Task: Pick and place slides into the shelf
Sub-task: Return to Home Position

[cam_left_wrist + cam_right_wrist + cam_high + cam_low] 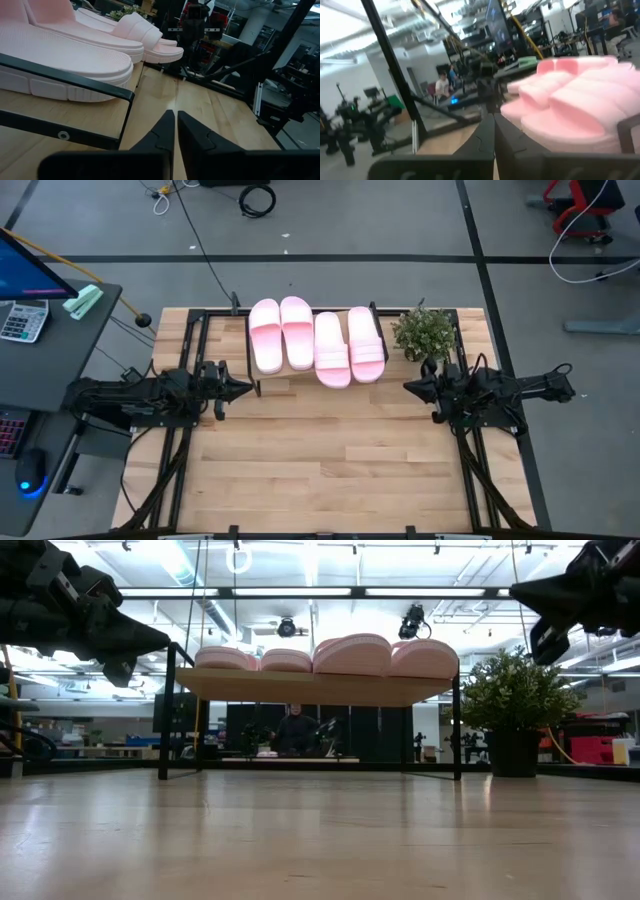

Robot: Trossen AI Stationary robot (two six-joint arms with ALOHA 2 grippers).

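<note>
Left gripper [174, 115] fingers fill the near foreground of its wrist view, pressed together and holding nothing. It hangs above the table [330, 470], just off the shelf's [300, 688] left front corner. The right gripper [493, 118] mirrors it off the shelf's right front corner, fingers also together and empty, with the plant [424, 332] close behind it.

All four slides [315, 340] lie side by side on the shelf, which stands at the middle of the table's back edge. The placing looks finished, and only the arms' retreat seems left.

The risk is in how the slides sit. The right two lie further forward than the left two, and their ends appear to hang past the shelf's front edge. The left wrist view also shows soles jutting over the black rail.

Both grippers are near the shelf's legs. A sideways swing on the way out could knock the frame, and the light foam slides might then creep or tip off the front. The right arm could also brush the plant.
</note>
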